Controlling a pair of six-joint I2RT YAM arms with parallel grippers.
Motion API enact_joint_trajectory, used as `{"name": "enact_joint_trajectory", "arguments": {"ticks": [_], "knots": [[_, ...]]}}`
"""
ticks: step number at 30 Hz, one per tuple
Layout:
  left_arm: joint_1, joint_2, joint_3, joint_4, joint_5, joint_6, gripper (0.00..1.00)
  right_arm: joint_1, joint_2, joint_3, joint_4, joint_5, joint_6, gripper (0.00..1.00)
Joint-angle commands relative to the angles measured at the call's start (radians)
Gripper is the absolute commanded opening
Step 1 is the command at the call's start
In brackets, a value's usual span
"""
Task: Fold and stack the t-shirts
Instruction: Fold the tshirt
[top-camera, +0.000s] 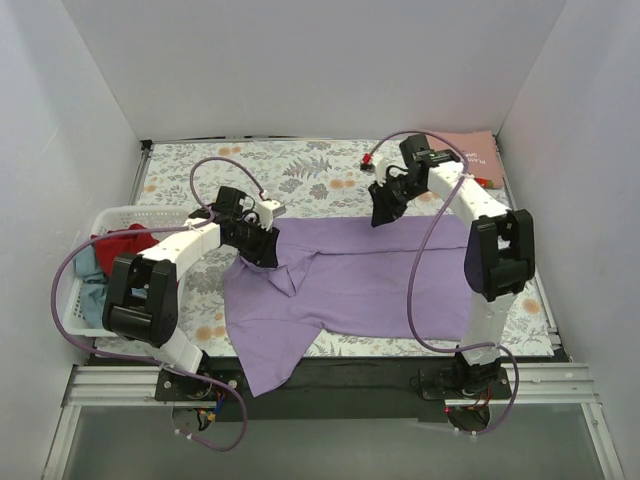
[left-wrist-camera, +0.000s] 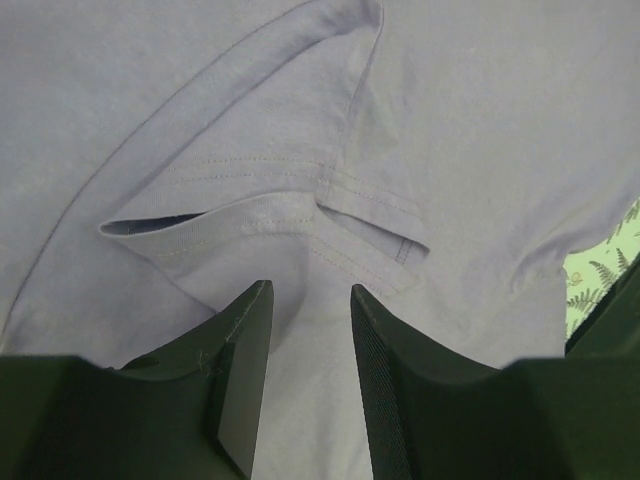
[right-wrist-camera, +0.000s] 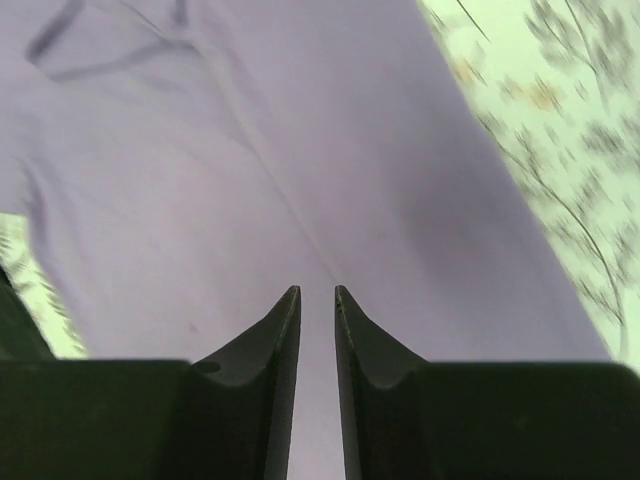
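Note:
A plain lavender t-shirt (top-camera: 370, 275) lies spread across the middle of the floral table cloth, one sleeve hanging over the near edge. My left gripper (top-camera: 262, 250) is over the shirt's left upper corner. In the left wrist view its jaws (left-wrist-camera: 310, 300) stand open just above a sleeve hem (left-wrist-camera: 250, 215), with cloth between them. My right gripper (top-camera: 383, 215) is at the shirt's far edge. In the right wrist view its jaws (right-wrist-camera: 317, 295) are closed to a narrow gap above lavender cloth (right-wrist-camera: 300, 150). A folded salmon-pink t-shirt (top-camera: 470, 150) lies at the back right corner.
A white basket (top-camera: 110, 215) at the table's left edge holds a red t-shirt (top-camera: 125, 242) and a grey-blue one (top-camera: 88, 270). White walls enclose the left, back and right sides. The floral table cloth (top-camera: 300, 175) shows behind the shirt.

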Motion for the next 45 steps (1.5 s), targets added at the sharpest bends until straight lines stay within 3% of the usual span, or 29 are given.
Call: {"name": "enact_joint_trajectory", "arguments": {"ticks": [1, 7, 16, 21, 28, 34, 39, 45], "knots": [[-0.015, -0.04, -0.026, 0.1, 0.04, 0.044, 0.36, 0.056, 0.045, 0.082, 0.032, -0.138, 0.162, 0.25], [-0.056, -0.023, -0.057, 0.18, 0.017, 0.092, 0.41, 0.141, 0.134, 0.129, 0.089, -0.184, 0.255, 0.25], [-0.117, 0.006, -0.101, 0.234, -0.045, 0.127, 0.43, 0.151, 0.211, 0.076, 0.124, -0.097, 0.289, 0.24], [-0.128, 0.009, -0.121, 0.261, -0.114, 0.127, 0.35, 0.153, 0.232, 0.039, 0.133, -0.061, 0.285, 0.24], [-0.128, 0.012, -0.144, 0.295, -0.164, 0.152, 0.34, 0.151, 0.252, 0.018, 0.138, -0.05, 0.277, 0.24], [-0.128, -0.061, -0.159, 0.29, -0.163, 0.158, 0.0, 0.151, 0.254, 0.008, 0.138, -0.032, 0.266, 0.23], [-0.127, -0.25, -0.263, 0.248, -0.063, 0.193, 0.0, 0.151, 0.248, -0.019, 0.146, 0.011, 0.24, 0.18], [-0.108, -0.42, -0.385, 0.171, -0.062, 0.293, 0.0, 0.153, 0.209, -0.029, 0.143, 0.011, 0.228, 0.17]]}}
